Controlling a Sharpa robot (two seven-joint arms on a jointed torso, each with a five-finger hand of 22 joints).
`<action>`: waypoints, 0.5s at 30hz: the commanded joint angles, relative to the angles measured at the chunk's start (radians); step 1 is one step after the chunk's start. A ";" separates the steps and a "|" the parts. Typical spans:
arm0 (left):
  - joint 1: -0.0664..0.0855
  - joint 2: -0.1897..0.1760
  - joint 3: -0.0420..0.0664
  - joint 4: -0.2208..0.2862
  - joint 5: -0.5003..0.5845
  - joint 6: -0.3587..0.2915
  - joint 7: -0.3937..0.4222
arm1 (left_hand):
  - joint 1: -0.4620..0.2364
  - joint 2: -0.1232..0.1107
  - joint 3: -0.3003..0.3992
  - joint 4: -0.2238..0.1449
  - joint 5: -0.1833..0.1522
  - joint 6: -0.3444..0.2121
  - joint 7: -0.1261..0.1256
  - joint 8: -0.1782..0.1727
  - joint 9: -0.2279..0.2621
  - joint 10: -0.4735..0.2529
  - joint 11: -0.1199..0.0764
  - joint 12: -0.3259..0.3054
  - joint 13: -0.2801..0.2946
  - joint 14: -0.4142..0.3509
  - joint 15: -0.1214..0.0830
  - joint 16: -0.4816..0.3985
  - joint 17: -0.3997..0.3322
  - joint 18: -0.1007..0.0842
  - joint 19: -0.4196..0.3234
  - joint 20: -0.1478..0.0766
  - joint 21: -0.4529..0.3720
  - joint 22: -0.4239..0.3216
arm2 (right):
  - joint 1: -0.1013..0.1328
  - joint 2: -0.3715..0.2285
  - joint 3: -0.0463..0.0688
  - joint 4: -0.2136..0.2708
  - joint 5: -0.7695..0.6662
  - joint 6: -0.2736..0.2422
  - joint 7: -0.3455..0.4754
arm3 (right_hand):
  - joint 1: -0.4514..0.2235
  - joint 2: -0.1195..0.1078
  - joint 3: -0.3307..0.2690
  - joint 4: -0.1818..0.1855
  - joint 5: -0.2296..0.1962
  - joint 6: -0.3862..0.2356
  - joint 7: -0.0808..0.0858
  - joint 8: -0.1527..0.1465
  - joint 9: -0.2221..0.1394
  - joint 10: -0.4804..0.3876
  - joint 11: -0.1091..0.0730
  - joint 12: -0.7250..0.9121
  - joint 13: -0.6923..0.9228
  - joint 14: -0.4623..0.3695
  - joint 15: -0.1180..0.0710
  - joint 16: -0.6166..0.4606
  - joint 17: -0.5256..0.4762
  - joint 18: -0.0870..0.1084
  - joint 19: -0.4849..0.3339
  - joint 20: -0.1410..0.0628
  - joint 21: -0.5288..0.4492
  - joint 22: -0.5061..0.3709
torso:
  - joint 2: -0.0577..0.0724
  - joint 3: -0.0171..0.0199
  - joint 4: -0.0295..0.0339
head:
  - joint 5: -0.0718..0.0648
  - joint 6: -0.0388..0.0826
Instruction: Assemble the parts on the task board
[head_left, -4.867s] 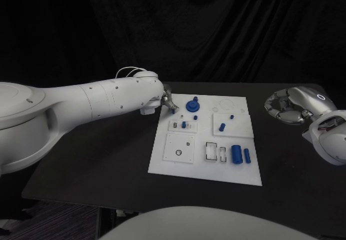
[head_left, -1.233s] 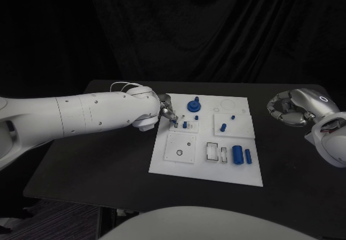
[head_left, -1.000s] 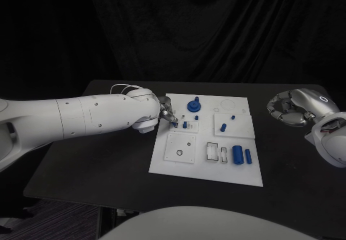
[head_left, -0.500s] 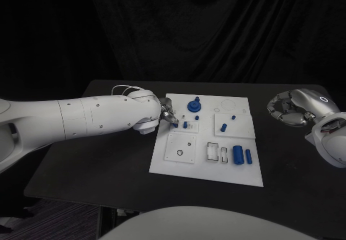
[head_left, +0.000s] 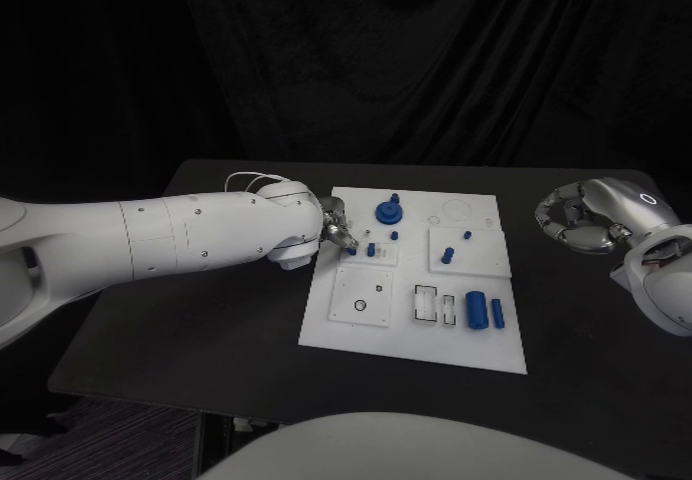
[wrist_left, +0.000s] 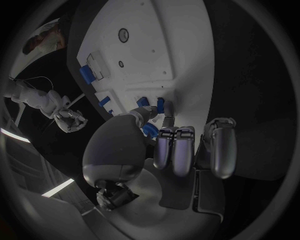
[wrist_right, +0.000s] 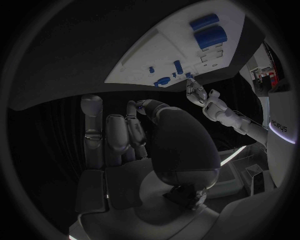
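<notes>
The white task board (head_left: 418, 340) lies mid-table. My left hand (head_left: 335, 230) hovers at the board's left edge, over a small raised oblong plate (head_left: 378, 258). It pinches a small blue peg (wrist_left: 149, 131) between thumb and fingers. One blue peg (head_left: 371, 247) stands in that plate, just beside the fingertips (wrist_left: 167, 107). A blue round part (head_left: 387, 212) sits further back. Two blue cylinders (head_left: 473, 308) lie at the board's near right. My right hand (head_left: 581, 218) hangs off the board to the right, fingers curled in on nothing (wrist_right: 125, 135).
Other small blue pegs (head_left: 446, 254) stand on the right square plate. A lower square plate (head_left: 361, 297) carries a black ring. A rectangular slot block (head_left: 426, 303) sits beside the cylinders. Bare black table (head_left: 202, 330) spreads to the left and front of the board.
My left hand has come from the board's far left corner toward me to the small oblong plate, carrying the blue peg; over the last second it barely shifts. The right hand stays put.
</notes>
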 joint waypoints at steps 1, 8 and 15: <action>-0.004 0.003 0.000 -0.002 -0.005 0.014 0.017 | 0.004 0.011 0.007 0.000 0.003 0.004 0.000 0.006 0.001 0.093 -0.009 -0.006 0.255 0.102 -0.006 0.003 0.263 0.012 0.028 -0.008 -0.001 0.208 | -0.002 0.000 0.001 -0.001 -0.006 0.003 -0.020 | 0.009 0.001 0.000 -0.007 0.003 0.000 0.000 0.004 0.002 -0.005 -0.001 -0.004 0.000 -0.004 -0.004 -0.004 -0.001 0.000 0.000 -0.004 -0.006 0.078 | 0.000 -0.0004 -0.0003 | 0.002 0.000; -0.005 0.007 0.000 -0.005 -0.005 0.016 0.024 | -0.002 0.012 0.009 0.001 -0.002 0.003 0.001 0.004 0.000 0.091 -0.008 -0.010 0.253 0.102 -0.006 0.003 0.263 0.012 0.027 -0.008 -0.004 0.207 | -0.003 0.002 0.001 -0.002 -0.006 0.004 -0.021 | 0.009 0.001 0.000 -0.007 0.003 0.000 0.000 0.004 0.002 -0.005 -0.001 -0.004 0.000 -0.004 -0.004 -0.004 -0.001 0.000 0.000 -0.004 -0.006 0.078 | 0.000 -0.0004 -0.0013 | 0.004 0.000; -0.006 0.012 0.000 -0.012 -0.005 0.017 0.036 | -0.070 0.026 -0.042 0.035 -0.205 0.008 0.006 -0.009 -0.013 0.088 -0.004 -0.014 0.251 0.102 -0.001 0.003 0.263 0.013 0.025 -0.004 -0.012 0.206 | -0.003 0.002 0.001 -0.002 -0.006 0.004 -0.020 | 0.009 0.001 0.000 -0.007 0.003 0.000 0.000 0.004 0.002 -0.005 -0.001 -0.004 0.000 -0.004 -0.004 -0.004 -0.001 0.000 0.000 -0.004 -0.006 0.078 | 0.000 0.0001 0.0004 | 0.003 0.000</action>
